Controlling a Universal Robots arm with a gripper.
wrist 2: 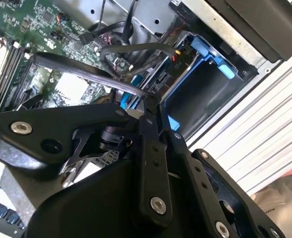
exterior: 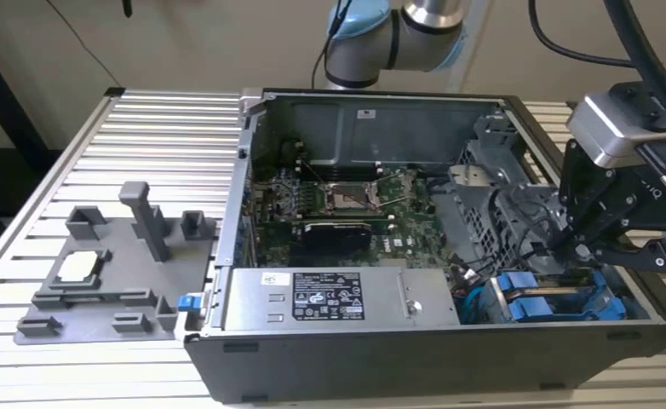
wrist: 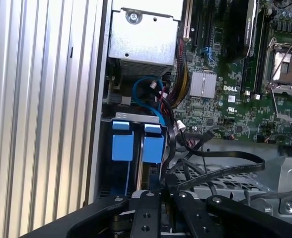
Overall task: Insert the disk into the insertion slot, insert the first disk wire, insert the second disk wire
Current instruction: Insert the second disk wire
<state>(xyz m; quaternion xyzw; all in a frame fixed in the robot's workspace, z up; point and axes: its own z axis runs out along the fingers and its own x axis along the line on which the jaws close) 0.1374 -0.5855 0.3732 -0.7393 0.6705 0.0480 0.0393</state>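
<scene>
Computer case (exterior: 424, 358) lying open on the slatted metal desk (exterior: 163, 136), taking up the middle and the exterior view's right, with a grey fixture tray (exterior: 100, 281) on the desk at the exterior view's left and well apart from the case. Arm's grey-blue joint (exterior: 390, 38) at the top centre of that frame, behind the case. Gripper (exterior: 570, 251) reaching down into the case at the right edge of the frame, just above the drive cage in the lower right corner. Disk (exterior: 537, 307) seated in the insertion slot (exterior: 486, 298), known there by its blue carrier bracket, metal body hidden; second blue bracket (exterior: 513, 285) just beside it. Power supply box (exterior: 333, 298) with a white sticker along the case's front, motherboard (exterior: 333, 204) behind it. In the second wrist view, gripper (wrist 2: 147, 101) close up, fingers (wrist 2: 153, 144) drawn together and pinched on the end of a flat black wire (wrist 2: 86, 67) that arcs away over the motherboard (wrist 2: 27, 29); blue bracket of the disk (wrist 2: 200, 54) just beyond the fingertips. In the first wrist view, gripper (wrist: 166, 191) with fingers (wrist: 148, 213) nearly touching, black wire (wrist: 225, 156) looping off from between them across the cage's grey metal; disk (wrist: 153, 146) and neighbouring bracket (wrist: 122, 145) side by side in the insertion slot (wrist: 131, 116), directly ahead of the fingertips, a blue cable (wrist: 146, 84) curling past them toward the power supply box (wrist: 143, 37).
</scene>
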